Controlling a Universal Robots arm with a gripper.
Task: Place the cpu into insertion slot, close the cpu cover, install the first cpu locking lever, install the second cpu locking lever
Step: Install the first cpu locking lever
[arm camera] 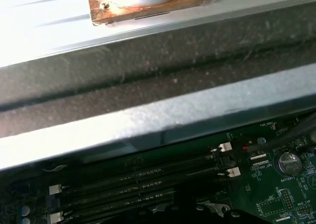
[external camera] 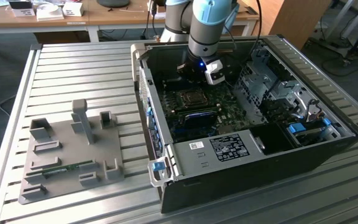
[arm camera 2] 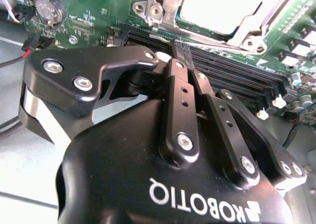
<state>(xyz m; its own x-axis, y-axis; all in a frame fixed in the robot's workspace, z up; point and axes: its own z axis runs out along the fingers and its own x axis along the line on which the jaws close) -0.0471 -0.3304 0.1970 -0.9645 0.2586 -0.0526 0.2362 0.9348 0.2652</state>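
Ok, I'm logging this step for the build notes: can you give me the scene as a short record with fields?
arm: reaching into the open computer case
gripper: shut, holding nothing, tips just over the memory slots beside the socket
cpu: lying under the cover, silver top showing through the window
cpu cover: down around the cpu
locking levers: state cannot be told

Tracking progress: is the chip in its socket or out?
In. In the second wrist view the silvery chip lies flat inside the metal frame on the green board.
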